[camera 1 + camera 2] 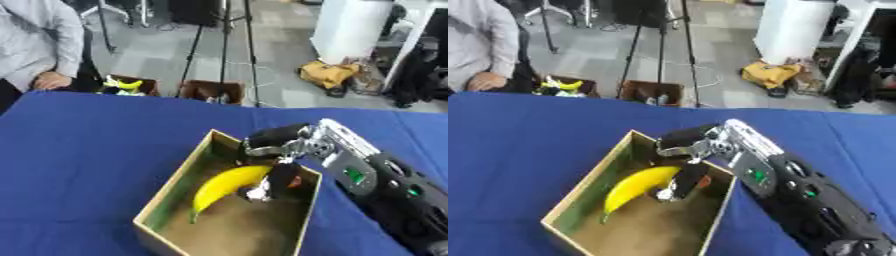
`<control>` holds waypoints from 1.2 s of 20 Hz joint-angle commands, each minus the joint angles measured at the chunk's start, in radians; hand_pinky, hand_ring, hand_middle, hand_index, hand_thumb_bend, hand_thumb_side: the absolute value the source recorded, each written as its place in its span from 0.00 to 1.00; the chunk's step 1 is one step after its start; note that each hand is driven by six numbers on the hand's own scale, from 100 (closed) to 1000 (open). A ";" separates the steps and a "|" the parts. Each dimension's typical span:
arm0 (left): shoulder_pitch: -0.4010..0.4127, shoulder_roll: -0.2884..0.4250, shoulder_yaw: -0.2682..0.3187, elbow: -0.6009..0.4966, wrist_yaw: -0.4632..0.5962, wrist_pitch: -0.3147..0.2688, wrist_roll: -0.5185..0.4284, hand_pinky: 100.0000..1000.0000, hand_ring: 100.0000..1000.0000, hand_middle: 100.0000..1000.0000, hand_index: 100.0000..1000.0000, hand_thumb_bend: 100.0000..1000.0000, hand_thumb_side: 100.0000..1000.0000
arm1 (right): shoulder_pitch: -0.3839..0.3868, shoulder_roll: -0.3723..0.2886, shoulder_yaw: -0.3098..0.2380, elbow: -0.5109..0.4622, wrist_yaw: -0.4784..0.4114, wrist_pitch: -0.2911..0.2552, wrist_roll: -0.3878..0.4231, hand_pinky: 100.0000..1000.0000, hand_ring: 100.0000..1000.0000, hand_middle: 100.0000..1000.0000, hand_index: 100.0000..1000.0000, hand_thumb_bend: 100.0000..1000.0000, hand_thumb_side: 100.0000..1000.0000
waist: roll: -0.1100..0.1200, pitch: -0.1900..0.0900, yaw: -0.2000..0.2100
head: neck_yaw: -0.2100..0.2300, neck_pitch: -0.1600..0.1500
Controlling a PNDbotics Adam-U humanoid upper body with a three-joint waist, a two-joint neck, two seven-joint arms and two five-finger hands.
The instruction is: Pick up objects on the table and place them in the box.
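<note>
Down in the lower middle of the frame, dark fingers [282, 176] are seen curled downward over the end of a yellow banana [224, 186] away from its stem, touching it; whether it is pinched or merely touched cannot be told. A small orange-red shape shows just beside them. The right hand [278, 150] is reached over the far rim of the open box [163, 196], inside which the banana is lying. The banana is judged light, fairly soft and easily bruised, best taken across its thick middle. Blue table [79, 150] cloth surrounds the box.
</note>
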 commanded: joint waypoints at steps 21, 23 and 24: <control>-0.010 0.013 0.005 -0.015 -0.004 0.000 0.001 0.14 0.35 0.36 0.57 0.00 0.97 | -0.010 -0.021 0.016 -0.007 -0.044 -0.062 0.100 0.78 0.81 0.65 0.69 0.67 0.39 | 0.003 -0.020 -0.001 | 0.003 -0.008; -0.010 0.014 0.005 -0.015 -0.004 0.000 0.001 0.14 0.35 0.36 0.57 0.00 0.97 | -0.015 -0.027 -0.005 -0.045 -0.066 -0.057 0.100 0.79 0.80 0.65 0.69 0.69 0.44 | 0.003 -0.022 -0.003 | 0.005 -0.007; -0.010 0.015 0.005 -0.015 -0.004 0.000 0.001 0.14 0.35 0.36 0.57 0.00 0.97 | -0.017 -0.032 -0.019 -0.068 -0.080 -0.052 0.100 0.79 0.80 0.65 0.69 0.69 0.46 | 0.003 -0.023 -0.004 | 0.006 -0.006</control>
